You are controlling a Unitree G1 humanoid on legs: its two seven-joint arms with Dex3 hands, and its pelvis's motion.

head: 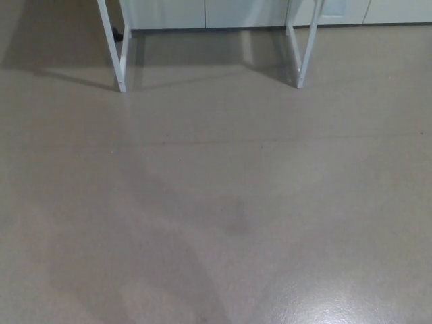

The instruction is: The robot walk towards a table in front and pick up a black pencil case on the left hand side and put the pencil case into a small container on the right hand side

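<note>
Only the white legs of a table show, at the top of the head view: the left leg (pixel 113 47) and the right leg (pixel 307 47). The tabletop lies above the picture's edge. No pencil case and no container are in sight. Neither of my hands shows.
Beige floor (pixel 216 202) fills most of the picture between me and the table legs. White cabinet fronts (pixel 223 12) run along the wall behind the table. A small dark thing (pixel 118 32) sits on the floor by the left leg.
</note>
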